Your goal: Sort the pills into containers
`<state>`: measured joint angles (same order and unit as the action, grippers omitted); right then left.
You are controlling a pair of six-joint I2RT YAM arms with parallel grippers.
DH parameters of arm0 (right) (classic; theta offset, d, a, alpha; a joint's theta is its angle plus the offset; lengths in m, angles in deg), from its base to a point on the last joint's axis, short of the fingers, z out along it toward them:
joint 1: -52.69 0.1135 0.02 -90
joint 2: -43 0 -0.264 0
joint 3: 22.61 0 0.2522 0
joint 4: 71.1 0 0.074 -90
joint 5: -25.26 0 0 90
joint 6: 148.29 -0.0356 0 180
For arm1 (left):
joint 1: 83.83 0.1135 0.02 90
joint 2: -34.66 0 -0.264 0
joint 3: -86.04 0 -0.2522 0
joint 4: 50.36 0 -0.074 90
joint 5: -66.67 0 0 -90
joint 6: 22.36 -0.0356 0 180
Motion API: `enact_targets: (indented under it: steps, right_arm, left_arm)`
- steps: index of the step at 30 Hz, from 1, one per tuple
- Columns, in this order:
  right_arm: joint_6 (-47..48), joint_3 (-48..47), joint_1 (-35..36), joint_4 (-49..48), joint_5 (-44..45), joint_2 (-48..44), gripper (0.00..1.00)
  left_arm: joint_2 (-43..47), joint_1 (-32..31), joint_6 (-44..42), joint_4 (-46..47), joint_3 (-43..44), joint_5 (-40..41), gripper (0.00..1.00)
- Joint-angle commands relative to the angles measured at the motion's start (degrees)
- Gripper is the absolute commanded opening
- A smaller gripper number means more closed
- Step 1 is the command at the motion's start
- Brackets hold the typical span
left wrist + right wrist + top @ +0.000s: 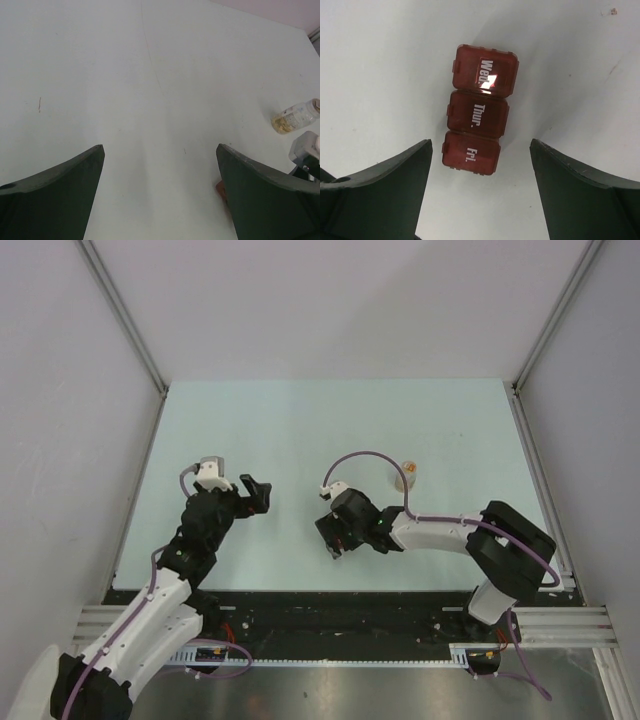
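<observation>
Hovering low over the pill box, the right gripper has its jaws spread wide, one dark finger at the lower left of its wrist frame and the other at the lower right, with only the box's near end between them; that straddle looks like a set-up to steady the box or to work a lid, since all three lids, marked Wed., Thur. and Fri., lie shut and nothing can go in until one is lifted. The box rests flat on the table, running from the upper centre down to the middle of the frame, apart from both fingers. The left gripper is likewise released and empty, pointed across bare table; it seems held aside so as not to crowd the other arm. No loose pills can be picked out with certainty; a tan speck at the upper right of the right wrist view is too small to name.

The left wrist view alone shows the clear bottle well: it stands upright at the right edge, with tan-orange contents, probably the pills, gathered at one end; a reddish sliver by the right finger may be the box. The top view gives the spacing of the two arms, yet the box lies hidden beneath the right gripper there; only the right wrist view gives the lid lettering.
</observation>
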<state>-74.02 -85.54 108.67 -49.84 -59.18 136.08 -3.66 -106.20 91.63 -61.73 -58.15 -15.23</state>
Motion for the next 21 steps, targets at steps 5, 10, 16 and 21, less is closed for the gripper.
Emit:
enact_targets:
  steps: [5, 10, 16, 21]
  right_arm:
    - [-1.68, -1.19, -0.88, -4.34, -0.9, 2.55, 0.68]
    - [-1.33, -1.19, -0.88, -4.08, -1.69, 2.64, 0.57]
    - [-0.27, -1.19, -0.62, -3.03, -3.8, 1.67, 0.31]
    - [0.35, -1.19, 0.0, -1.97, -4.86, -2.09, 0.17]
  left_arm:
    - [1.06, 0.13, 1.5, 0.24, 0.63, -1.68, 1.0]
    - [1.32, 0.13, 1.59, -0.72, 1.07, -2.03, 1.0]
    - [2.64, 0.13, 2.11, -4.32, 2.65, -3.35, 1.0]
    - [5.01, 0.13, 6.15, -5.73, 3.09, -7.03, 1.0]
